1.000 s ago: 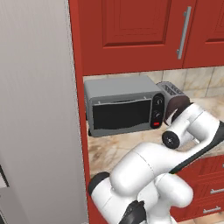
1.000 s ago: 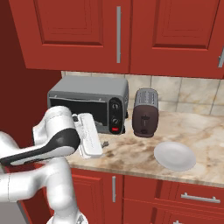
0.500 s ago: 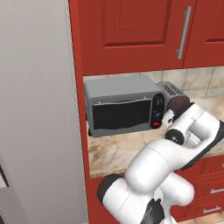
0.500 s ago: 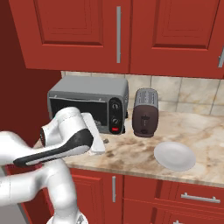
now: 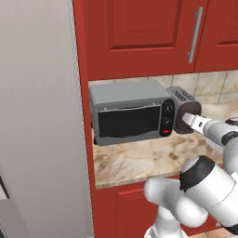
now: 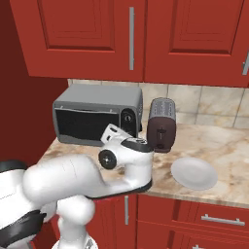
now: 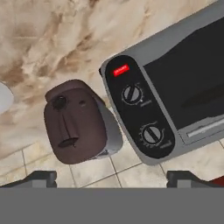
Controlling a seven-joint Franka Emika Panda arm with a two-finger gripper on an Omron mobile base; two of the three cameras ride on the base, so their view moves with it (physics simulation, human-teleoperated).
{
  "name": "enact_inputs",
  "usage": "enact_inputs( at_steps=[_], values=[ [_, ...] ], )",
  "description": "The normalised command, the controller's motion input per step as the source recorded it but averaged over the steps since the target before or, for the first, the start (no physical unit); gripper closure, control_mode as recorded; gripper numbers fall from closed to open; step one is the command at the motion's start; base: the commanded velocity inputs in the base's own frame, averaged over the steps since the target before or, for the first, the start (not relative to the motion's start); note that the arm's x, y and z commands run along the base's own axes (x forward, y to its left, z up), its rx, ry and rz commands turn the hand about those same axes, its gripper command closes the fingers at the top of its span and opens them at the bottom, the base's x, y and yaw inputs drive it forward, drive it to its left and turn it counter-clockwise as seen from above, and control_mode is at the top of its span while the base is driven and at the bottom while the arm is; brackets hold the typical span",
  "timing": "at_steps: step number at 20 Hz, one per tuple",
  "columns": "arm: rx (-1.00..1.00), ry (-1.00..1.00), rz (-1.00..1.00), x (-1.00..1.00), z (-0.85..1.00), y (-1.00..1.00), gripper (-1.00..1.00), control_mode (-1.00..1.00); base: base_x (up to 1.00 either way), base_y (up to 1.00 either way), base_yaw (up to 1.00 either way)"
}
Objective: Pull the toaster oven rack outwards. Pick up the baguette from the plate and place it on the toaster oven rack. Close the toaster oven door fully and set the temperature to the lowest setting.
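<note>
The grey toaster oven [image 5: 130,116] stands at the back of the counter with its dark glass toaster oven door [image 5: 128,123] shut. The toaster oven rack is hidden behind that door. My gripper [image 5: 186,117] hovers open in front of the oven's right end, near the black knobs [image 5: 168,115], and holds nothing. The hand view shows the knobs [image 7: 131,93], the red button [image 7: 120,70] and the door [image 7: 188,70] from close by, with my fingertips [image 7: 37,178] wide apart. From the right, my gripper [image 6: 112,131] covers the oven's [image 6: 92,109] lower right corner. The baguette is out of view.
A dark-brown slot toaster [image 6: 162,125] stands just right of the oven. A white plate [image 6: 193,173] lies on the marble counter [image 6: 219,146] further right, its top bare. Red cabinets [image 6: 131,34] hang overhead. A grey panel [image 5: 42,116] walls off the left.
The arm has swung its elbow round, and the hand has lifted and turned from pointing down at the counter to facing the oven's knob panel. The gripper stayed open.
</note>
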Motion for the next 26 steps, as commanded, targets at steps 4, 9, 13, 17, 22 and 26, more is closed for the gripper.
enact_inputs(
  at_steps=[4,9,13,17,22,26],
  values=[
    [-0.39,-0.14,0.30,0.43,0.00,-0.11,-1.00,-1.00,0.00,0.00,0.00],
    [-0.53,-0.11,0.08,0.05,0.01,0.02,-1.00,-1.00,0.00,0.00,0.00],
    [-0.47,-0.04,-0.05,0.00,0.12,0.12,-1.00,-1.00,0.00,0.00,0.00],
    [-0.38,0.00,-0.04,0.00,0.61,0.34,-1.00,-1.00,0.00,0.00,0.00],
    [-0.39,0.13,-0.01,0.00,0.64,0.46,-1.00,-1.00,0.00,0.00,0.00],
    [-0.20,0.34,0.00,0.00,0.22,0.33,-1.00,-1.00,0.00,0.00,0.00]
  ],
)
